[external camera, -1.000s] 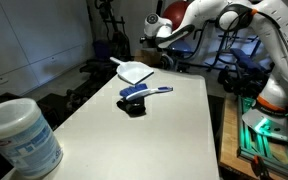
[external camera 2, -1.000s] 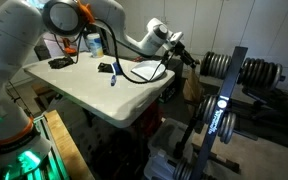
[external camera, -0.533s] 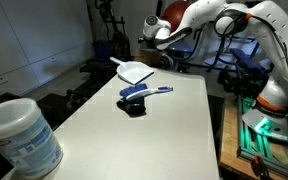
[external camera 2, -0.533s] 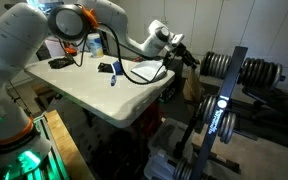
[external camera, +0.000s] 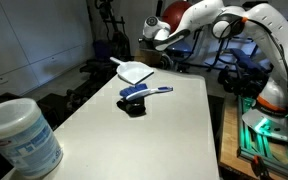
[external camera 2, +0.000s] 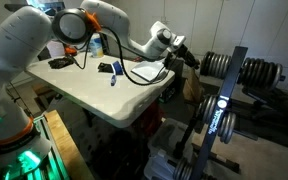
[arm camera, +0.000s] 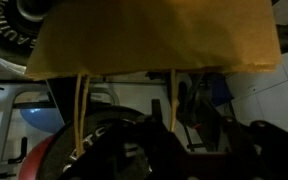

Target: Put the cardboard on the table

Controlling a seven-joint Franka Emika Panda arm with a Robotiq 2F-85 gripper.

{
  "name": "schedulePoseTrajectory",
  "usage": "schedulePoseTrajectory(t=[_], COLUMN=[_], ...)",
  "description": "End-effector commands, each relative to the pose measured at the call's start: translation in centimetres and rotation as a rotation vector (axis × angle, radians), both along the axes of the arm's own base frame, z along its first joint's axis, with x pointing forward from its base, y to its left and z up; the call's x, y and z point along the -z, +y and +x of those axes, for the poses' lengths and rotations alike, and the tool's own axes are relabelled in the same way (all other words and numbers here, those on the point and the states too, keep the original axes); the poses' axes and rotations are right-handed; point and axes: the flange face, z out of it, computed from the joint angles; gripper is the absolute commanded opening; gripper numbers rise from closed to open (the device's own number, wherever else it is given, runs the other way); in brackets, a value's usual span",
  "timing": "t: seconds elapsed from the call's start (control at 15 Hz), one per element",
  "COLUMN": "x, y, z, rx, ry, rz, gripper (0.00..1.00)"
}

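The cardboard (arm camera: 154, 35) fills the top of the wrist view as a flat plain brown sheet, with two thin tan cords running from its edge. My gripper's own fingers are only dark shapes low in that view, and their gap cannot be made out. In both exterior views the gripper (external camera: 156, 36) (external camera 2: 184, 56) hangs out past the far end of the white table (external camera: 134, 140) (external camera 2: 94, 95), over the floor. A brown piece (external camera 2: 191, 88) shows just below it, beside the table's edge. Whether the jaws touch the cardboard is not visible.
On the table lie a white dustpan (external camera: 134, 72), a blue brush (external camera: 146, 92) and a small black object (external camera: 134, 106). A white tub (external camera: 19, 135) stands at the near corner. A weight rack with black plates (external camera 2: 234, 75) stands close beyond the gripper.
The arm's upper links have shifted slightly. The gripper stays past the table's far end, and the things on the table have not moved.
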Motion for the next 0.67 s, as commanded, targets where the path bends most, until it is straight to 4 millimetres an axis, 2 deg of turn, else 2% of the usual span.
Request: schedulePoseTrajectory(t=[0.0, 0.07, 0.27, 0.6], x=[0.1, -0.1, -0.8, -2.6], y=[0.0, 0.1, 0.3, 1.4], z=[0.5, 0.5, 0.4, 0.2], rx=[0.005, 0.015, 0.049, 0.077], ry=[-0.036, -0.038, -0.047, -0.088], rz=[0.011, 0.019, 0.032, 0.009], gripper=[0.14, 0.05, 0.00, 0.04])
